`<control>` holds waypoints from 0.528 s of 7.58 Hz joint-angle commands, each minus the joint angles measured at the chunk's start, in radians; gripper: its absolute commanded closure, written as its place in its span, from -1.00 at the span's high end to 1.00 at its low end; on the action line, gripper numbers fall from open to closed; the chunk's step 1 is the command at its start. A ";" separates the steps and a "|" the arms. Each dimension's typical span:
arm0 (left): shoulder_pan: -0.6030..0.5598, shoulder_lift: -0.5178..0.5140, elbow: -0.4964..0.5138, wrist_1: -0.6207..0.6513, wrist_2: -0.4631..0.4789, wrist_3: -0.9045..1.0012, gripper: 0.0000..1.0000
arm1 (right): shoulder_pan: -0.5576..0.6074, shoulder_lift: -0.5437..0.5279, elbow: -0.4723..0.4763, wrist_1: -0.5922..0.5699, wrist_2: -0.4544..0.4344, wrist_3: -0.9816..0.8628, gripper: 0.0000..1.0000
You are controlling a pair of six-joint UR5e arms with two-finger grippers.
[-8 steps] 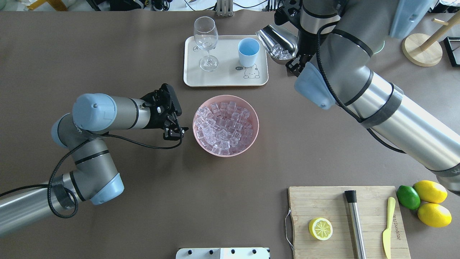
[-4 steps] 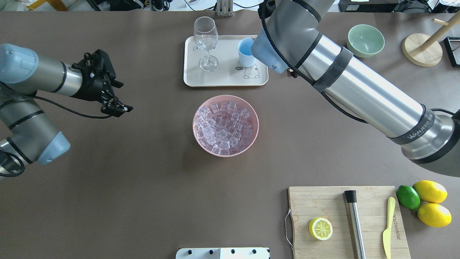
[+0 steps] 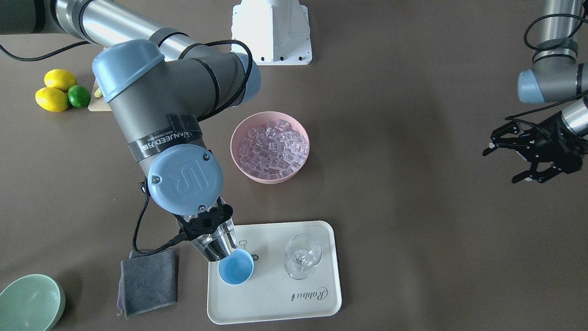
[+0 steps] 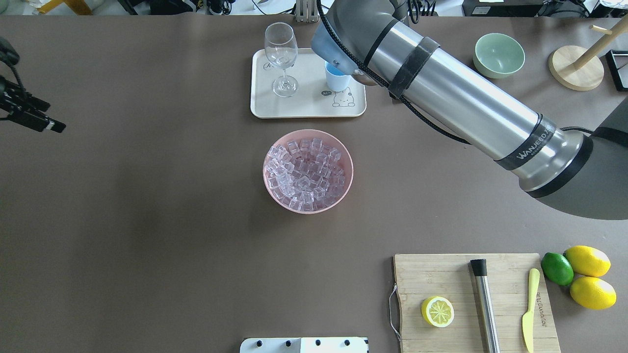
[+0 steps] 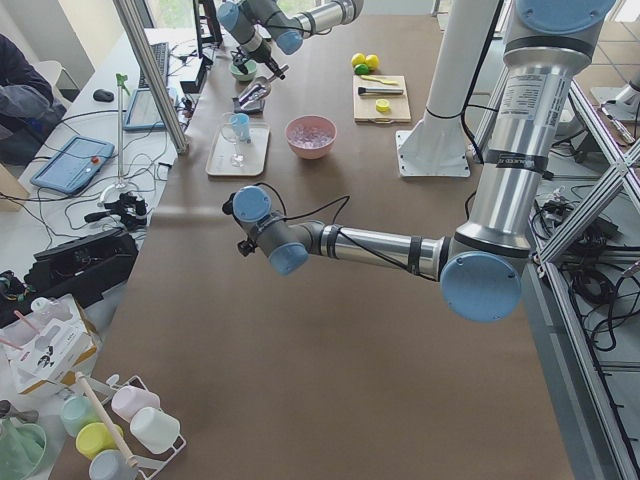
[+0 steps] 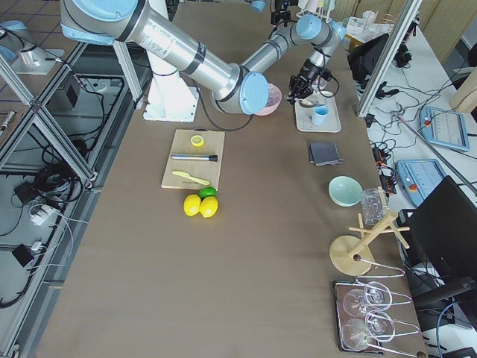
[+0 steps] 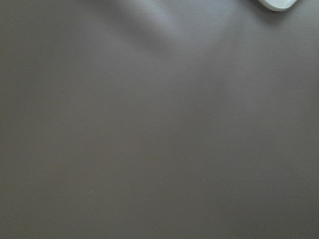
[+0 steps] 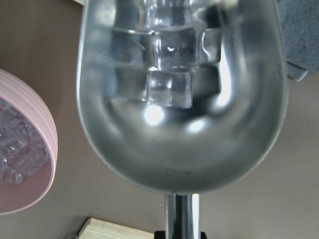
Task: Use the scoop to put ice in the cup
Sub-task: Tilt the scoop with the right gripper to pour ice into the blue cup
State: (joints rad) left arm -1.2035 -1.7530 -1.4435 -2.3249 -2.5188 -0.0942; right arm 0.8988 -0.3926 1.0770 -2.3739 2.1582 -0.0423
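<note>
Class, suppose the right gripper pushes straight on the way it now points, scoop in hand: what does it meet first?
Most likely the cup on the tray: the right gripper aims the scoop down at its rim. Depth is hard to judge.

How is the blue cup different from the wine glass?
The cup is light blue; the wine glass is clear. The cup is short and stemless; the wine glass stands taller on a stem. The scoop is tipped over the cup, not the wine glass. Both stand upright on the tray.
</note>
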 commanded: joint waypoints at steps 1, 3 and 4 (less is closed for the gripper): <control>-0.184 0.023 0.064 0.194 0.001 0.013 0.97 | 0.000 0.032 -0.093 -0.007 -0.001 -0.033 -1.00; -0.179 0.010 0.118 0.196 0.031 0.014 0.98 | 0.000 0.076 -0.173 -0.019 -0.007 -0.063 -1.00; -0.200 0.023 0.118 0.202 0.032 0.011 0.98 | 0.002 0.095 -0.199 -0.033 -0.012 -0.088 -1.00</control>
State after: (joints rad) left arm -1.3791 -1.7381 -1.3453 -2.1345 -2.4960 -0.0806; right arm 0.8995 -0.3304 0.9320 -2.3881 2.1528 -0.0920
